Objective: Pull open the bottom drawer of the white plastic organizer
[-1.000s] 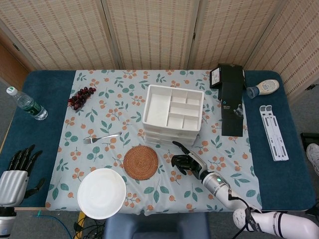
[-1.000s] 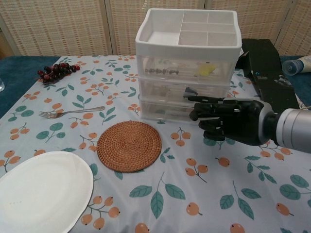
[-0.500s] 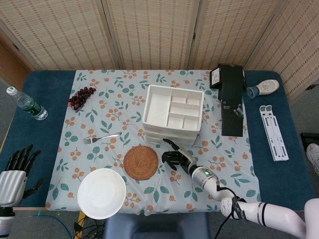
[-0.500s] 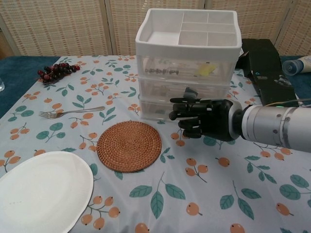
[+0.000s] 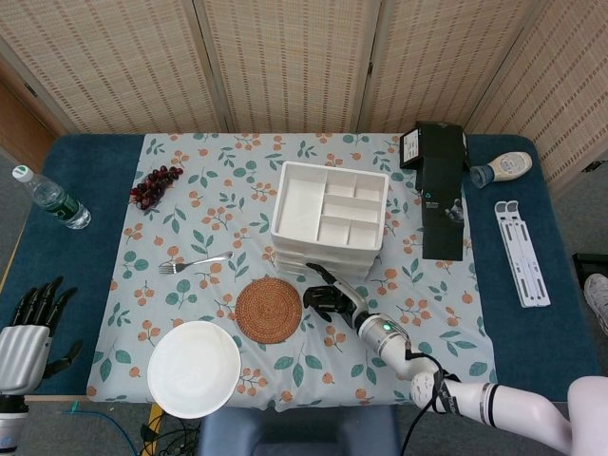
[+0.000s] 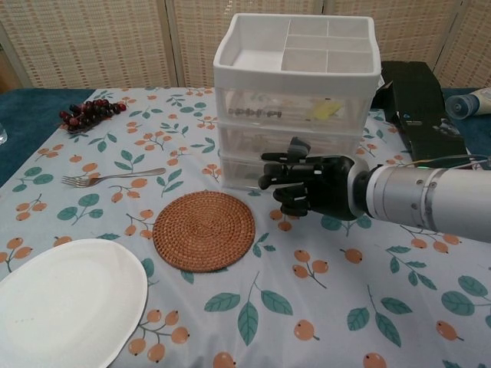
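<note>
You are reaching: your right hand (image 6: 311,184) is hovering in front of the bottom drawer (image 6: 245,173) of the organizer (image 6: 295,84), which is standing mid-table behind the mat (image 6: 204,230). Fingers are loosely curled, holding nothing; whether the tips are touching the drawer front, you cannot tell. The drawer is looking closed, flush with those above. Next, you'll likely need to hook the fingertips under its lip and draw straight back. Your left hand (image 5: 28,332) is idling at the table's edge, fingers apart, empty.
</note>
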`<control>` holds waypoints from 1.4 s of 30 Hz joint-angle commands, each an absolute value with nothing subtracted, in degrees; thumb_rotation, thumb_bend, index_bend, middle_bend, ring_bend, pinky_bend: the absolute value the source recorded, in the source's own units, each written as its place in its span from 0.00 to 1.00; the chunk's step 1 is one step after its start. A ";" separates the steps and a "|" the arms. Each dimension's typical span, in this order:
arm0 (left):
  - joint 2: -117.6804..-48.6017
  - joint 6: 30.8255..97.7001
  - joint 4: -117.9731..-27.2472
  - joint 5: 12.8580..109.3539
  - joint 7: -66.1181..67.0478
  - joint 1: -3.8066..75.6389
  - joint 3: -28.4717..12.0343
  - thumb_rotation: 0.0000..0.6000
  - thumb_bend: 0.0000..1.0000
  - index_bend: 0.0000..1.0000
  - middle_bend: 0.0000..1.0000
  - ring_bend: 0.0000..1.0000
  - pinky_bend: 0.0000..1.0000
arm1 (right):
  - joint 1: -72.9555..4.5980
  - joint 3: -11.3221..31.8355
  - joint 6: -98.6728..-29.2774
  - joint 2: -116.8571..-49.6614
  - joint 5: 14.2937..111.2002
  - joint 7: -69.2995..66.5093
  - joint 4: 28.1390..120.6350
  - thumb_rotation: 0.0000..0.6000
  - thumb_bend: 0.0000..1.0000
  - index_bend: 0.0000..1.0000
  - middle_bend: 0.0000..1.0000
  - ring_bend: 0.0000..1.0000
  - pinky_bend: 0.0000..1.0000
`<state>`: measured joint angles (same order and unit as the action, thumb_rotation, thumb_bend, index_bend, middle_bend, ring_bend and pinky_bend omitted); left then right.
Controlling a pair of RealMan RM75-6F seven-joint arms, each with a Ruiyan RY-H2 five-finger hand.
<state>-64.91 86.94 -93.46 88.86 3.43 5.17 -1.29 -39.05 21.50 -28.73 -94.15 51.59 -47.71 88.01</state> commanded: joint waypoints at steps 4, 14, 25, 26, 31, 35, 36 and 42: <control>-64.89 86.85 -93.39 88.79 3.52 5.09 -1.22 1.00 0.29 0.11 0.00 0.02 0.06 | -39.46 21.58 -28.26 -94.73 51.40 -45.75 87.52 1.00 0.58 0.02 0.64 0.80 0.85; -65.02 86.69 -93.24 88.82 3.67 5.09 -1.17 1.00 0.29 0.11 0.00 0.02 0.06 | -38.86 21.32 -28.16 -94.68 51.12 -43.46 88.24 1.00 0.58 0.09 0.64 0.80 0.85; -64.93 86.48 -93.48 88.83 4.14 5.09 -1.08 1.00 0.29 0.11 0.00 0.02 0.06 | -37.09 20.57 -27.58 -94.16 52.36 -42.35 90.36 1.00 0.58 0.09 0.64 0.80 0.85; -64.90 86.48 -93.53 88.82 4.15 5.08 -1.08 1.00 0.29 0.11 0.00 0.02 0.06 | -36.78 20.46 -27.54 -94.04 52.73 -42.33 90.81 1.00 0.58 0.09 0.64 0.80 0.85; -64.84 86.47 -93.62 88.79 4.27 5.01 -1.02 1.00 0.29 0.11 0.00 0.02 0.06 | -35.00 18.77 -28.23 -92.69 55.86 -40.77 94.19 1.00 0.58 0.09 0.64 0.80 0.85; -64.83 86.42 -93.51 88.75 4.23 5.00 -1.03 1.00 0.29 0.11 0.00 0.02 0.06 | -32.74 15.19 -34.03 -89.85 64.76 -33.37 98.85 1.00 0.58 0.08 0.64 0.80 0.85; -64.82 86.37 -93.49 88.79 4.21 5.04 -1.03 1.00 0.29 0.11 0.00 0.02 0.06 | -32.01 14.00 -37.19 -89.08 67.44 -29.80 99.87 1.00 0.58 0.07 0.63 0.80 0.85; -65.04 86.11 -93.21 89.12 3.84 5.43 -1.16 1.00 0.29 0.11 0.00 0.02 0.06 | -29.63 10.62 -48.29 -84.94 69.90 -13.31 105.80 1.00 0.58 0.00 0.63 0.80 0.87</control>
